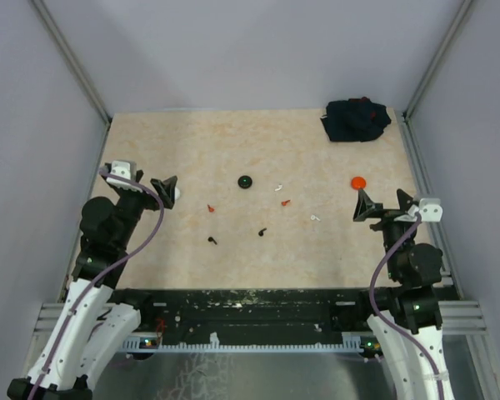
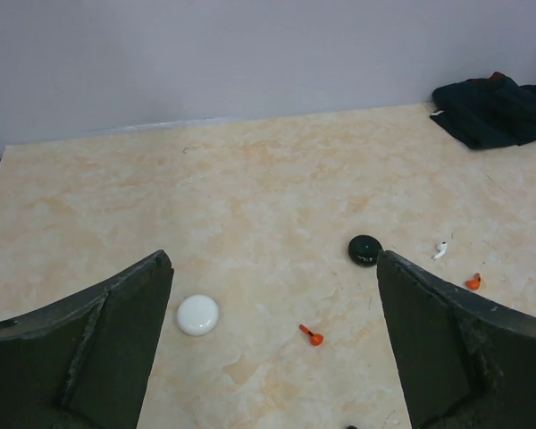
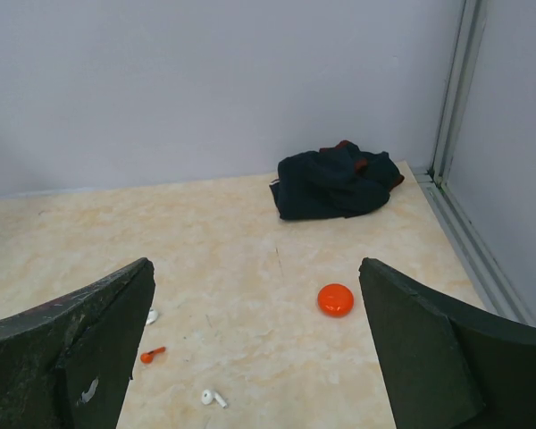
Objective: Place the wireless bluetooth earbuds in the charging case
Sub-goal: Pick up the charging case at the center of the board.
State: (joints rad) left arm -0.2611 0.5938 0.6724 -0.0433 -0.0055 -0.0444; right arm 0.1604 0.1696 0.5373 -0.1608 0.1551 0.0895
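Six tiny earbuds lie loose mid-table: white (image 1: 278, 188), red (image 1: 285, 201), white (image 1: 315, 218), red (image 1: 210, 208), black (image 1: 262, 231) and black (image 1: 212, 240). Three round closed cases lie on the table: black (image 1: 246, 182), orange (image 1: 358, 182) and white (image 1: 177, 193). My left gripper (image 1: 150, 187) is open and empty at the left, above the table. Its wrist view (image 2: 273, 268) shows the white case (image 2: 197, 315) and a red earbud (image 2: 311, 335) between the jaws. My right gripper (image 1: 383, 204) is open and empty at the right, with the orange case (image 3: 336, 299) ahead of it.
A dark crumpled cloth (image 1: 356, 120) lies at the back right corner. Grey walls and metal frame posts (image 1: 71, 62) enclose the table. The black case (image 2: 364, 250) and a white earbud (image 2: 440, 249) lie beyond the left gripper's right finger.
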